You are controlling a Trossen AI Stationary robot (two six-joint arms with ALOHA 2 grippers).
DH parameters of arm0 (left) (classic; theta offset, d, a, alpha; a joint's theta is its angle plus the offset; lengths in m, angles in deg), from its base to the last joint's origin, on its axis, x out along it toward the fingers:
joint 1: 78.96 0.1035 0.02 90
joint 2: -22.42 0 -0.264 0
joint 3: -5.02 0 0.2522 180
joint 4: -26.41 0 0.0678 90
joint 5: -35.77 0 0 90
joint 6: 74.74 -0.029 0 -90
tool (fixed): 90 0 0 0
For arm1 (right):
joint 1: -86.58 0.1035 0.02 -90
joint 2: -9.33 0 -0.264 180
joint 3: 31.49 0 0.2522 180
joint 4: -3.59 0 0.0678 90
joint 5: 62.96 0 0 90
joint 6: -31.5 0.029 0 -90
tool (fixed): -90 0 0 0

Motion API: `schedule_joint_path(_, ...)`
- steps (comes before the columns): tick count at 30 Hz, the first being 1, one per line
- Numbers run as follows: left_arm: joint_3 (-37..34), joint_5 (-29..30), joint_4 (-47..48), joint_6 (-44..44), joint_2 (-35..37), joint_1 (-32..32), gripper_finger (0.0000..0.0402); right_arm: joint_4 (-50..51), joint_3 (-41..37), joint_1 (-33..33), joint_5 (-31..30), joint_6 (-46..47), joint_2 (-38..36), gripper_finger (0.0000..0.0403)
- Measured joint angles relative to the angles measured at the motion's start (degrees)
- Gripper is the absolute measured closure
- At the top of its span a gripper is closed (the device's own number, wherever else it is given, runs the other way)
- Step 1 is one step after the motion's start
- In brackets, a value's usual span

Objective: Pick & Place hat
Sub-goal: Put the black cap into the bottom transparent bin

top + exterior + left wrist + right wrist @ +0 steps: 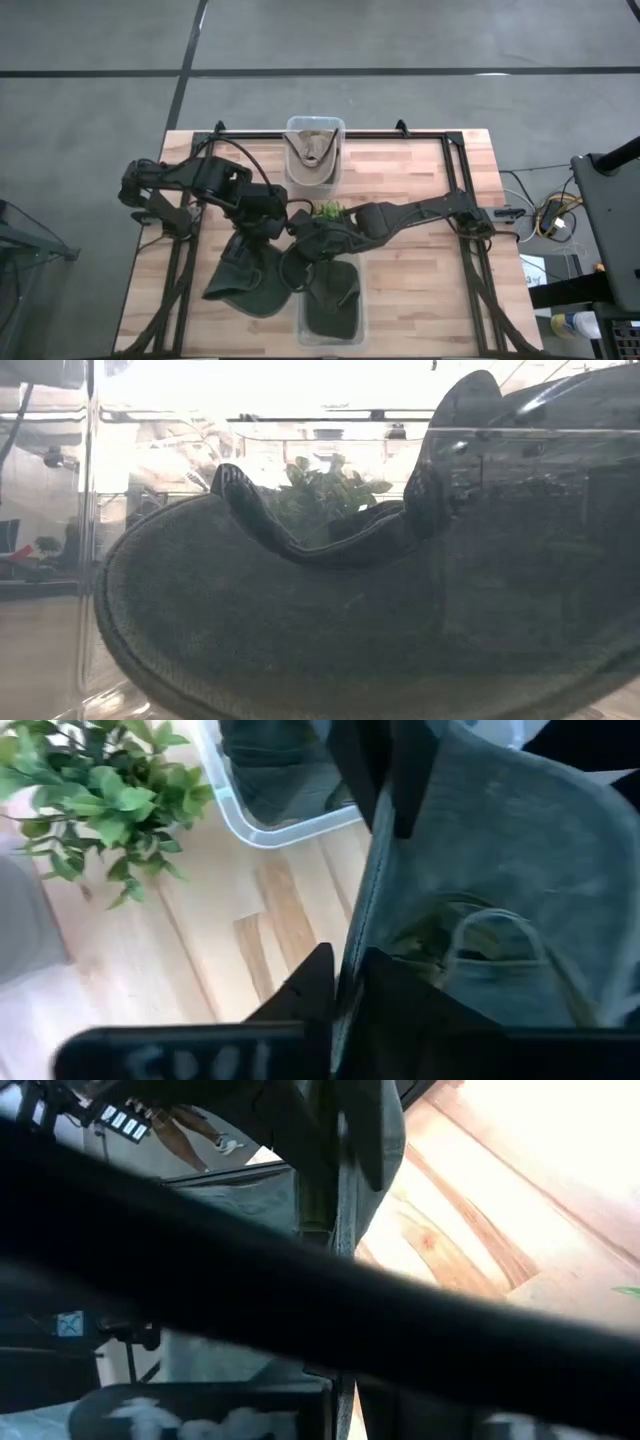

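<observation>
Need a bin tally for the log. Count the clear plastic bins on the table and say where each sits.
2. One clear bin sits at the table's far edge, holding a tan hat. The other clear bin sits at the near edge, with a dark hat lying inside it. None appears hidden.

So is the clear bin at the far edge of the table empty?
No, the far bin holds a tan hat, seen in the high view.
</observation>
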Motion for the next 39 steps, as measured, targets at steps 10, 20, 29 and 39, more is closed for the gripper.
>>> schedule_joint_path(10, -0.02, 10.50, -0.27, -0.40, 4.30, -0.01, 0.0276, 0.63, 0.21, -0.04, -0.65, 2.46, -0.54, 0.0393)
schedule_joint_path(20, 0.39, 23.66, -0.80, 0.63, 13.30, 0.13, 0.0269, 2.17, 1.46, 0.37, 0.57, 3.53, -0.69, 0.0394)
schedule_joint_path(29, 2.64, 40.15, -9.52, 3.92, 21.44, 0.09, 0.0268, 5.99, 1.66, 0.32, -5.15, 7.87, -2.27, 0.0394)
schedule_joint_path(39, 3.48, 41.39, -25.84, 7.46, 28.61, 0.07, 0.0268, 17.94, 1.65, 3.74, -21.16, 21.18, -8.16, 0.0393)
